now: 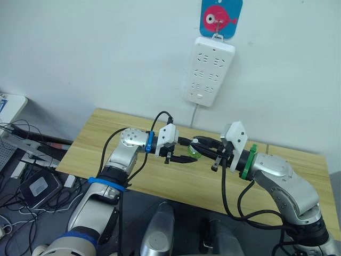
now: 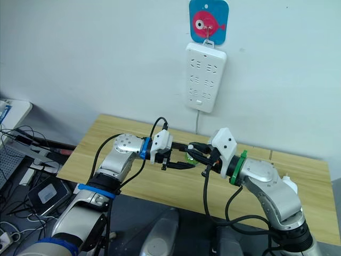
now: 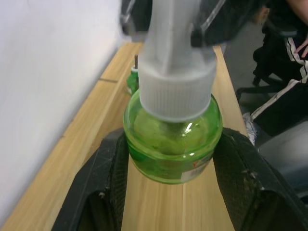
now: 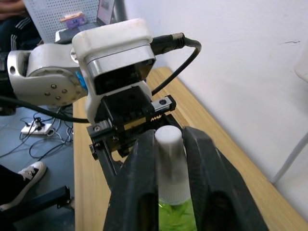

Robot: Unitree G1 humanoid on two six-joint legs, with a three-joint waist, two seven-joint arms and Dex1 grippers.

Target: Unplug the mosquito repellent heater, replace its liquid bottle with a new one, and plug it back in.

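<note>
You have the green bottle [image 3: 172, 144] at frame centre: left gripper [image 3: 168, 159] pinches its body, right gripper [image 4: 168, 159] its cap. Uneven twist w/ loose grip may drop it.

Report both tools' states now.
Left tool: shut on the green liquid bottle.
Right tool: shut on the bottle's white cap.

Both my arms reach forward and bend inward, so my grippers meet tip to tip above the wooden table [image 1: 160, 176]. My left gripper [image 1: 187, 150] clamps its fingers [image 3: 113, 168] on the green liquid bottle [image 3: 172, 144]. My right gripper [image 1: 201, 146] pinches that bottle's white cap [image 4: 169, 161] from the opposite side.
</note>
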